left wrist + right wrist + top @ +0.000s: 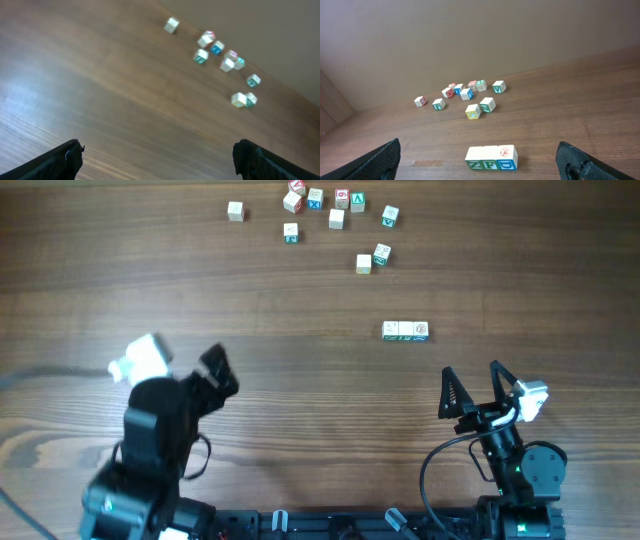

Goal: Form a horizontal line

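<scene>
A horizontal line (405, 330) of three pale letter cubes touching side to side lies right of the table's middle. In the right wrist view the line (491, 157) shows green and blue letters Z, F, D on its front faces. My right gripper (472, 391) is open and empty, a little nearer than the line and slightly to its right. My left gripper (218, 370) is open and empty at the near left, far from all cubes. Its dark fingertips frame the bottom of the left wrist view (157, 160).
Several loose letter cubes (337, 218) lie scattered along the far edge, with a pair (373, 258) nearer the line and one cube (236, 211) off to the left. They also show in the left wrist view (225, 60) and in the right wrist view (465, 95).
</scene>
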Robot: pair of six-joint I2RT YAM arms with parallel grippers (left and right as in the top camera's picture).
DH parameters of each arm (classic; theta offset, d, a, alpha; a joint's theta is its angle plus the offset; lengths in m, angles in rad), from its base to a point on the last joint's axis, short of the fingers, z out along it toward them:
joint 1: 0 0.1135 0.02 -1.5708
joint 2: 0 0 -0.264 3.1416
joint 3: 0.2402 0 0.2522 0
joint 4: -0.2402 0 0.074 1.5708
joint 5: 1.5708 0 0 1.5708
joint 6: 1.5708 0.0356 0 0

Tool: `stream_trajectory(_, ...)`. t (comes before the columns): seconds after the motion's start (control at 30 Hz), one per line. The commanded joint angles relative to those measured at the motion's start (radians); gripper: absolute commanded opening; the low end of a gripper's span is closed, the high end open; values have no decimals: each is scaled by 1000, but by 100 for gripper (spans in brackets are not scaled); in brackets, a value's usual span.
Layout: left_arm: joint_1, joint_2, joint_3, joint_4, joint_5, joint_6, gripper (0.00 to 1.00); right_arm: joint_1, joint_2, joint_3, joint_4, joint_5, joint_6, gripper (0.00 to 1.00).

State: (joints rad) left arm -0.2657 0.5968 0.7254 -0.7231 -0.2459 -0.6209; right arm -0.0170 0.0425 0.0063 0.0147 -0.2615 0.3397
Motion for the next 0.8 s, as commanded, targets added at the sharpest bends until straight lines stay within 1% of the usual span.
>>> stream_trajectory(0.0,108,-164,-212,87,129,15,100,-3,6,1,3,-2,3,100)
stream_trajectory(0.17,156,-386,-485,290,168,21,100,-3,6,1,3,-2,3,100)
stream_trajectory(0.23,169,-458,-589,409,226,83,100,-3,6,1,3,-2,3,100)
stream_trajectory(0.3,187,-511,-671,538,310,175,100,-3,6,1,3,-2,3,100)
stream_trajectory(0.33,196,-528,-693,611,365,251,100,-3,6,1,3,-2,3,100)
stream_trajectory(0.4,206,-549,-708,657,411,344,100,-3,6,1,3,-2,3,100)
stream_trajectory(0.57,207,-578,-711,676,410,541,100,-3,6,1,3,-2,3,100)
stream_trajectory(0.63,207,-578,-711,683,410,587,100,-3,6,1,3,-2,3,100)
stream_trajectory(0.73,207,-578,-717,683,404,618,100,-3,6,1,3,-2,3,100)
stream_trajectory(0.77,207,-578,-719,677,379,617,100,-3,6,1,3,-2,3,100)
